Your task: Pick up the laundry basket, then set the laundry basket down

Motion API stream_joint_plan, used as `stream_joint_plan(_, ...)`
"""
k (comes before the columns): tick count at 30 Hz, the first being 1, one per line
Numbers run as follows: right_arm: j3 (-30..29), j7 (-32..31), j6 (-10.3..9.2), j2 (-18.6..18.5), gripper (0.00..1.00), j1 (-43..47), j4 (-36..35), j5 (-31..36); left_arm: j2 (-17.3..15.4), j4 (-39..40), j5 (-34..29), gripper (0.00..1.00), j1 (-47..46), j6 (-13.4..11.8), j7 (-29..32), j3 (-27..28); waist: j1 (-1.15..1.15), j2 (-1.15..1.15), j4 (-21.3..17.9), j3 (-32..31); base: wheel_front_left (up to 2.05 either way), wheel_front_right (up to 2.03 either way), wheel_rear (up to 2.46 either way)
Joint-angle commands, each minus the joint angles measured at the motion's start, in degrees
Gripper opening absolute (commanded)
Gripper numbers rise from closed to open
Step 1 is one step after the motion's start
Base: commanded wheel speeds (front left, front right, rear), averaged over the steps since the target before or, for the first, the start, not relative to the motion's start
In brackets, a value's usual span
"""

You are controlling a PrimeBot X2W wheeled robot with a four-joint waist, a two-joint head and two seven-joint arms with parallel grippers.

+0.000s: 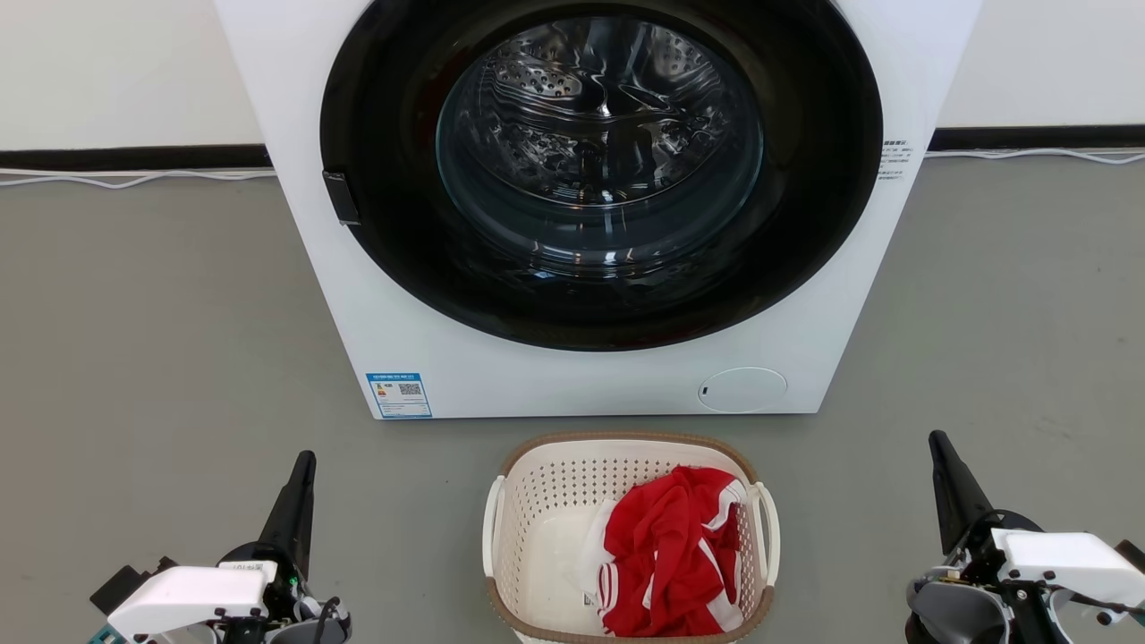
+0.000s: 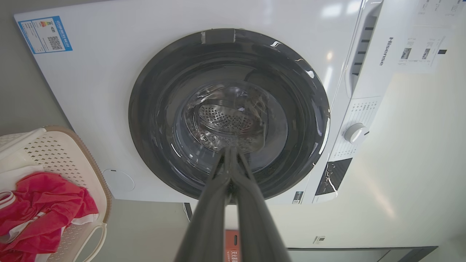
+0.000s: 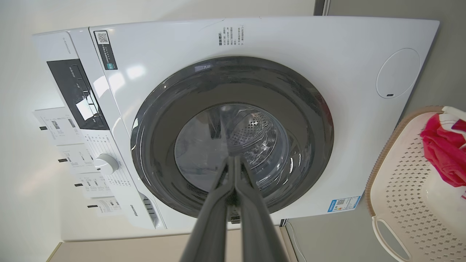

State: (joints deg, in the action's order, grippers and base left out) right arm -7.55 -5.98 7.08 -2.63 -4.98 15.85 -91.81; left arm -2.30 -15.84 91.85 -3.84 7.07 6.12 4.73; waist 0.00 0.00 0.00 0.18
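Your left gripper has its two long dark fingers pressed together into one narrow point, with nothing between them. Your right gripper is the same: its fingers meet tip to tip and hold nothing.

The laundry basket stands upright on the grey floor between the two grippers. It is to the right of the left fingers and to the left of the right fingers, well apart from both. In the head view its far rim is roughly level with both sets of fingertips. One white loop handle faces each gripper. A crumpled red and white garment lies inside, in the half nearer the right fingers.

Beyond the fingertips, just past the basket's far rim, is a white washer. In each wrist view the fingers point at the glass of its round dark door.
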Motion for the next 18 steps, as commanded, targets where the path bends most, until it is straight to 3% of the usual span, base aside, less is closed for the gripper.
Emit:
stream_joint_plan(1, 1.1, -0.5, 0.41, -0.2, 0.00, -1.2, -1.8, -0.4, -0.6, 1.8, 0.3, 0.00, -2.4, 0.4, 0.4, 1.8, 0.00, 0.00, 0.0, 0.0, 0.00, 0.00, 0.00)
stream_joint_plan(18, 1.1, -0.5, 0.41, -0.2, 0.00, -1.2, -1.8, -0.4, -0.6, 1.8, 0.3, 0.00, -2.4, 0.4, 0.4, 1.8, 0.00, 0.00, 0.0, 0.0, 0.00, 0.00, 0.00)
